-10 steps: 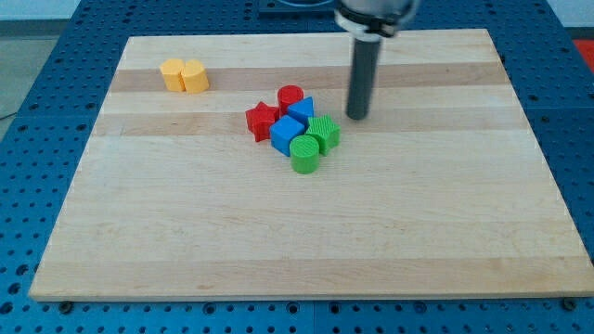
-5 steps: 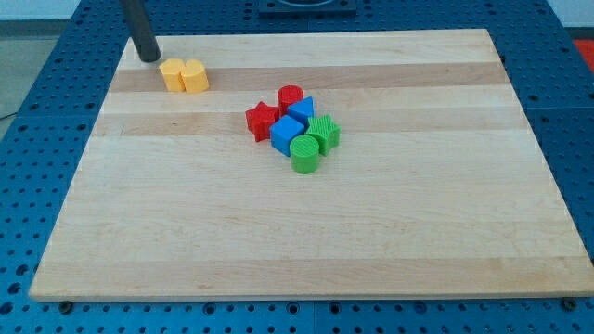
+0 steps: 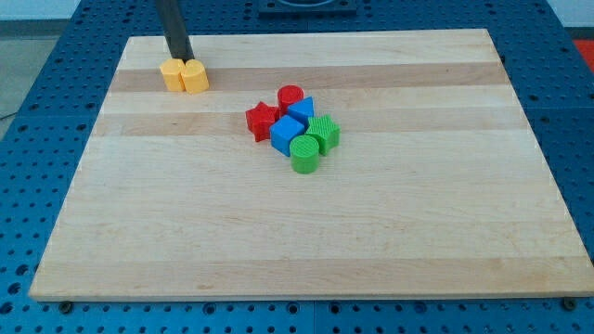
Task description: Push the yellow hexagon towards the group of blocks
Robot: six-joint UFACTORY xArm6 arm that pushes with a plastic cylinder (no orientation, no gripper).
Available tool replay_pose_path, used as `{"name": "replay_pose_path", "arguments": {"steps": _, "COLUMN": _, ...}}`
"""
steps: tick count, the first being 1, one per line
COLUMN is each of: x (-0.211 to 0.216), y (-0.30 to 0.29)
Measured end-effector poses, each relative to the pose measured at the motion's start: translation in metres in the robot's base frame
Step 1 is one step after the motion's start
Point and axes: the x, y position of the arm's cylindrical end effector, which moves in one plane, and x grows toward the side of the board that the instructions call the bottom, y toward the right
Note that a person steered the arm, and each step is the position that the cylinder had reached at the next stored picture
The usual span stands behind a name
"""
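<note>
Two yellow blocks touch each other at the view's upper left: a yellow hexagon (image 3: 173,75) on the left and another yellow block (image 3: 195,77) on its right. My tip (image 3: 179,57) stands just above them, at the seam between the two, touching or nearly touching their top edge. The group of blocks lies near the board's middle: a red star (image 3: 261,121), a red cylinder (image 3: 290,96), two blue blocks (image 3: 302,111) (image 3: 287,134), a green cylinder (image 3: 304,154) and a second green block (image 3: 323,133).
The wooden board (image 3: 306,232) lies on a blue perforated table (image 3: 28,130). The board's top edge runs just above my tip.
My tip moved from right of the group to the board's upper left corner, then a little to the right, up to the yellow blocks. No block has moved.
</note>
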Motion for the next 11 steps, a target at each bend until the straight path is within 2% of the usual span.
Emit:
{"name": "replay_pose_path", "arguments": {"steps": 1, "x": 0.077, "y": -0.01}}
{"name": "replay_pose_path", "arguments": {"steps": 3, "x": 0.077, "y": -0.021}}
{"name": "replay_pose_path", "arguments": {"steps": 4, "x": 0.062, "y": -0.041}}
{"name": "replay_pose_path", "arguments": {"steps": 5, "x": 0.077, "y": -0.078}}
{"name": "replay_pose_path", "arguments": {"steps": 6, "x": 0.114, "y": -0.062}}
{"name": "replay_pose_path", "arguments": {"steps": 7, "x": 0.122, "y": -0.005}}
{"name": "replay_pose_path", "arguments": {"steps": 9, "x": 0.116, "y": -0.043}}
{"name": "replay_pose_path", "arguments": {"steps": 11, "x": 0.115, "y": 0.051}}
